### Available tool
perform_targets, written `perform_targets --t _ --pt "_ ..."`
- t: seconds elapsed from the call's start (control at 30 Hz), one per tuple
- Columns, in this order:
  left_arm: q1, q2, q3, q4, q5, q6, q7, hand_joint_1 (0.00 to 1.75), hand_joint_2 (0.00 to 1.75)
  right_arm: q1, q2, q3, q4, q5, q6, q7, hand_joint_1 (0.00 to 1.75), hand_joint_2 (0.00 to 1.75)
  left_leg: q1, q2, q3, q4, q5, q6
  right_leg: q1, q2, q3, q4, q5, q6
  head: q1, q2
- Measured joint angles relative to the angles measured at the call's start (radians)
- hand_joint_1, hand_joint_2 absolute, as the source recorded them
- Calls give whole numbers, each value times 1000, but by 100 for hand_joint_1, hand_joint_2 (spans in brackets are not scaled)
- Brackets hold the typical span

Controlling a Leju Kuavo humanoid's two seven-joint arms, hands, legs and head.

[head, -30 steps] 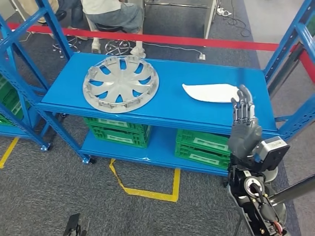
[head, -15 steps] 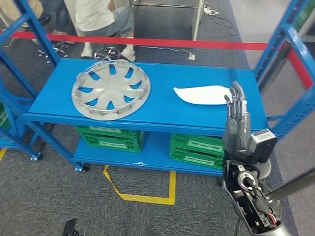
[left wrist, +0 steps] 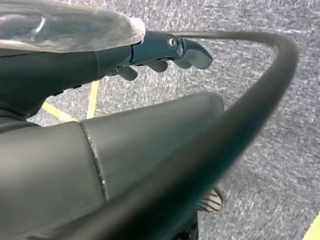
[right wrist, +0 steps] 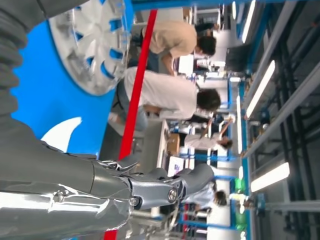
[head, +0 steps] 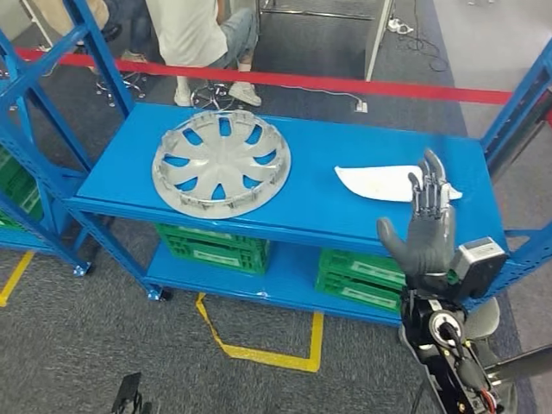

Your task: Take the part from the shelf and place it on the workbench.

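A silver hubcap [head: 221, 162] lies flat on the left half of the blue shelf top [head: 312, 185]. A white curved part [head: 384, 183] lies flat toward the shelf's right end. My right hand [head: 426, 226] is raised at the shelf's front edge, just in front of the white part's right tip, fingers pointing up, thumb spread to the left, holding nothing. In the right wrist view its fingers [right wrist: 151, 189] stretch out past the white part [right wrist: 60, 134] and the hubcap [right wrist: 90, 45]. My left hand [left wrist: 166, 50] hangs over the carpet with its fingers stretched out and nothing in them.
Green crates [head: 211, 243] [head: 361, 274] sit on the lower shelf. Blue uprights [head: 514, 112] frame both ends. A red barrier tape [head: 365, 84] runs behind the shelf, with a seated person [head: 195, 39] beyond it. Yellow floor tape [head: 260, 349] marks the grey carpet.
The camera has swayed, shifting the whole picture. My right hand stays in front of the white part, and its thumb has spread out to the side.
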Motion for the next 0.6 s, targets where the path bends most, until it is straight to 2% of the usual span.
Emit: perform_targets --t 0.07,0.13,0.17,0.23,0.27,0.3,0.33,0.4,0.43,0.47,0.5,0.6 --pt "0 0 -1 0 -1 0 1 0 0 2 0 0 0 -2 -2 -1 0 175 1 1 -1 1 -2 -10 -3 2 9 -12 0 -7 -2 0" --pt "-1 -1 -2 0 -2 0 1 0 0 1 0 0 0 -2 -3 -3 0 175 2 2 -20 49 -30 -21 -10 2 18 -23 4 -15 -9 0" --pt "-2 0 -2 0 -2 0 1 0 0 1 0 -1 0 -3 -3 -3 0 175 5 2 -49 106 -56 -26 -11 1 21 -27 4 -18 -16 0" --pt "-2 -1 -2 0 -2 0 1 0 0 4 0 0 0 -3 -3 -3 0 175 8 3 -132 247 -107 -33 -11 -1 22 -28 2 -22 -28 0" --pt "-1 -1 -2 0 -2 0 2 0 0 7 0 1 0 -3 -3 -3 0 175 10 3 -165 294 -114 -36 -11 -1 23 -28 0 -23 -32 0" --pt "1 -1 -2 0 -2 0 2 0 0 9 0 1 0 -3 -3 -3 0 175 11 3 -179 302 -99 -37 -11 0 25 -28 -2 -22 -36 0" --pt "2 0 -2 0 -2 0 3 0 0 10 0 1 0 -3 -3 -3 0 175 14 3 -172 267 -66 -38 -11 1 29 -27 -6 -21 -41 0" --pt "1 1 -2 0 -2 0 4 0 0 11 0 2 0 -4 -4 -4 0 175 17 3 -116 125 17 -37 -12 2 37 -26 -14 -14 -51 0" --pt "0 2 -2 0 -2 0 4 0 0 10 0 2 0 -4 -4 -5 0 175 17 3 -89 63 41 -34 -10 3 40 -25 -19 -9 -56 0" --pt "-1 2 -2 0 -1 0 4 0 0 10 0 2 0 -4 -5 -5 0 175 15 3 -72 25 51 -30 -8 4 42 -24 -23 -4 -57 0" --pt "-2 2 -3 0 -1 0 4 0 0 10 0 2 0 -4 -5 -6 0 175 13 3 -65 10 49 -24 -7 4 43 -25 -26 2 -56 0" --pt "-1 2 -3 0 1 0 4 0 0 10 0 3 -1 -6 -5 -6 0 175 13 3 -57 3 44 -3 -10 4 41 -16 -41 18 -48 0"
